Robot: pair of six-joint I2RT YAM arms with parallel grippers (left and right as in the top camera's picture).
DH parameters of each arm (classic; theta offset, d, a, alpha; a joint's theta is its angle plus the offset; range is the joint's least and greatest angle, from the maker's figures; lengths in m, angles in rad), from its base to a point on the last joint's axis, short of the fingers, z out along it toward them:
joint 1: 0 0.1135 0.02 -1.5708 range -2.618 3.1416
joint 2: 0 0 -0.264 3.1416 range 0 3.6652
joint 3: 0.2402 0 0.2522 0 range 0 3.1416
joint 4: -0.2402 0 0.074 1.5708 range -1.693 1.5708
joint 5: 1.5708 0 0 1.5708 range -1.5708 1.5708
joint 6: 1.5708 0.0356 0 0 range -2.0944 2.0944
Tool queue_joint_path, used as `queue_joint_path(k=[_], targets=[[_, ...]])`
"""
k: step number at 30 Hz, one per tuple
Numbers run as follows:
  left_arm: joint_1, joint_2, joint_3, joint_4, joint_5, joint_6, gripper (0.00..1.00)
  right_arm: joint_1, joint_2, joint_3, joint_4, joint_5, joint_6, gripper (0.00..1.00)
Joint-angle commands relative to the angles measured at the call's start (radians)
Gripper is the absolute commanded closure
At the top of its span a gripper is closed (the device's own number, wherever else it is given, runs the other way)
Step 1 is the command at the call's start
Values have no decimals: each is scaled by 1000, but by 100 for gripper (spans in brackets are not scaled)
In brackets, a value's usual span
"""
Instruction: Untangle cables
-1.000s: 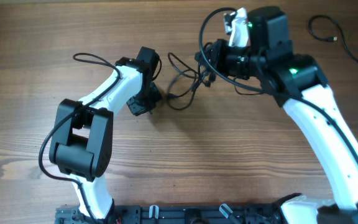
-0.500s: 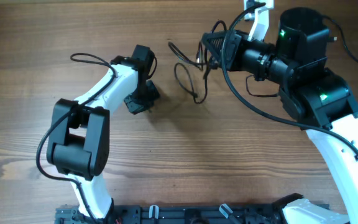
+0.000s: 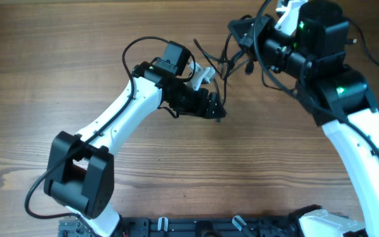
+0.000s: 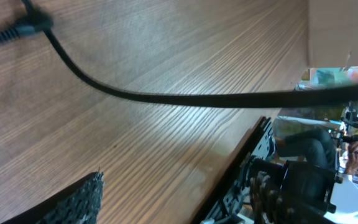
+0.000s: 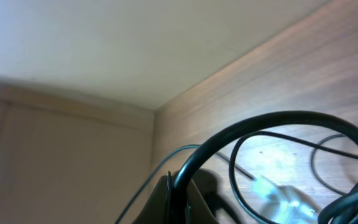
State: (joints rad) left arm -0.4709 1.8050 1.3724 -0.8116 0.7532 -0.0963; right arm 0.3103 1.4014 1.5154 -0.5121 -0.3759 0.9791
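- The left gripper [image 3: 212, 108] is well above the surface [image 3: 196, 178], just short of the cables [image 3: 217, 60]. From the overhead view you cannot tell whether it is wide, narrow or gripping anything.
- The left wrist view shows both fingertips spread apart at the lower edge. A single strand [image 4: 166, 98] runs in a slack curve across the frame above the wood, apart from those fingertips, with its plug [image 4: 18, 29] at the upper left. Pick that strand as your target and bring it between the fingers before you close.
- The cables hang as a small snarl between the two grippers, lifted off the surface at the right end. Pull sideways and slowly. A sharp tug would likely tighten the knot rather than open it.
- Farther back, the right gripper [image 3: 237, 29] is raised and, to judge from its wrist view, pinched narrow on a cable. A thick loop [image 5: 272, 118] arches up from between its fingers, and the left gripper's pale bracket shows beyond.
- Use the right gripper as your anchor and let the left do the drawing-out.
- Watch the loop. If it shrinks as you pull, stop and choose another strand.
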Motion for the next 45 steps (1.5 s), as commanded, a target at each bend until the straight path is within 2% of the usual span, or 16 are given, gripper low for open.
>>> queue_joint_path(k=[1,3,8,9,11,13,15,20,21,23,25,32,36,38,42,45], targets=[[31,-116,8,60,16,40,16,-46,9,25,-5,-79,72,96],[39,-159,8,124,13,35,7,-50,9,25,6,-98,120,96],[-32,-140,8,256,-1,-9,3,-50,9,25,72,-107,325,96],[-53,-137,8,264,-64,-9,2,-50,9,25,106,-124,359,96],[-91,-137,8,263,-216,-24,2,-50,9,25,173,-160,427,96],[-111,-137,8,286,-246,-24,4,-50,9,25,213,-177,461,96],[-114,-136,5,308,-304,-40,14,-50,9,25,216,-188,492,96],[-114,-110,-1,364,-380,-119,18,-50,9,26,291,-229,524,96],[-114,-106,-1,373,-387,-130,24,-50,9,26,290,-229,523,96],[-114,-97,-1,378,-461,-130,67,-51,9,25,286,-228,510,96],[-114,-96,-1,364,-540,-155,92,-72,9,25,280,-224,471,96],[-80,-96,-1,287,-576,-156,96,-276,9,25,35,-211,219,96],[-24,-96,-1,222,-595,-155,96,-405,9,25,-203,14,1,96],[9,-96,-1,199,-595,-156,96,-438,9,25,-331,227,-69,96],[77,-96,-1,152,-599,-215,96,-443,14,23,-502,665,-86,96],[132,-96,-1,108,-633,-292,96,-443,16,23,-578,846,-38,96]])
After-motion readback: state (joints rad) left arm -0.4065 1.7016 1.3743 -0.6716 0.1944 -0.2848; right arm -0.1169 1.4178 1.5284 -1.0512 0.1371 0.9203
